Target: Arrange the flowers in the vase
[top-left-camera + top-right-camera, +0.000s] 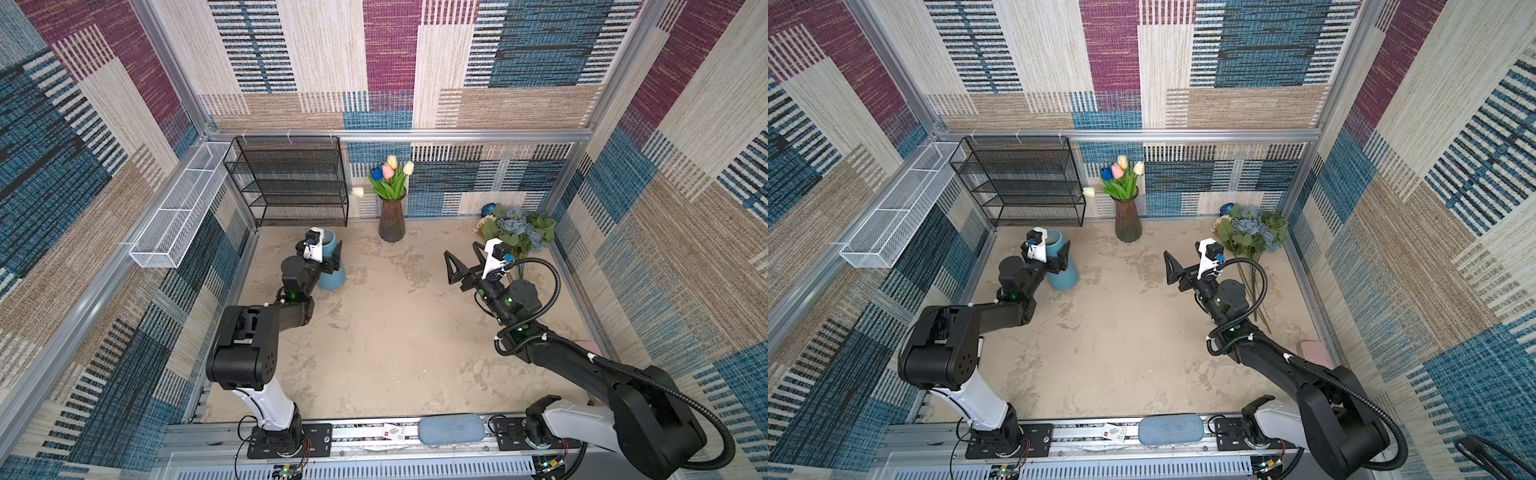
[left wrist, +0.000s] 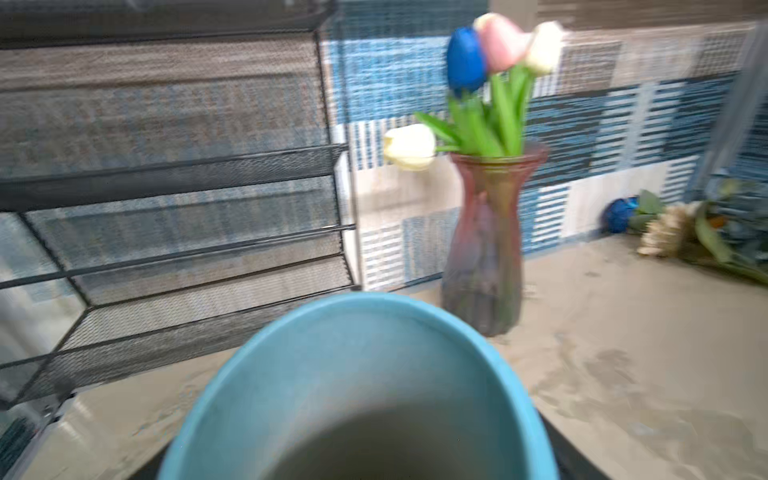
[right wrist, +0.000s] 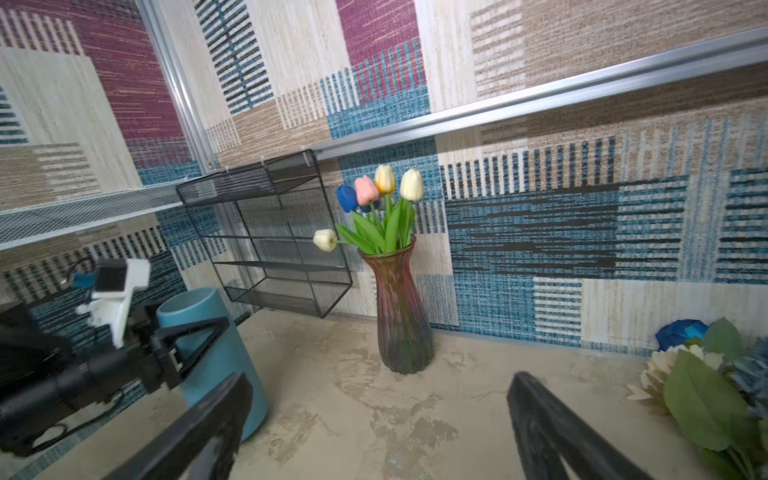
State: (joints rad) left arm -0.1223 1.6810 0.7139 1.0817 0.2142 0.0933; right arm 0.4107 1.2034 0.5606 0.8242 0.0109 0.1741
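Tulips [image 1: 390,176] in back vase [image 1: 392,222]; rack [image 1: 291,183], 2nd vase [image 1: 332,277] left; loose flowers [image 1: 519,230] right.

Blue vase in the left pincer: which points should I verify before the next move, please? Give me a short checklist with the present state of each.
1. Grip: the left pincer is closed around the blue vase: ok.
2. Room inside the blue vase: no stems show in the left wrist view: ok.
3. Base of the blue vase flat on the table: cannot tell from these angles.
4. Free hand: the right pincer is open and empty: ok.
5. Supply: the loose flowers lie by the right wall, near the right pincer: ok.
6. Obstacle: the glass vase with tulips stands upright, apart from both arms: ok.
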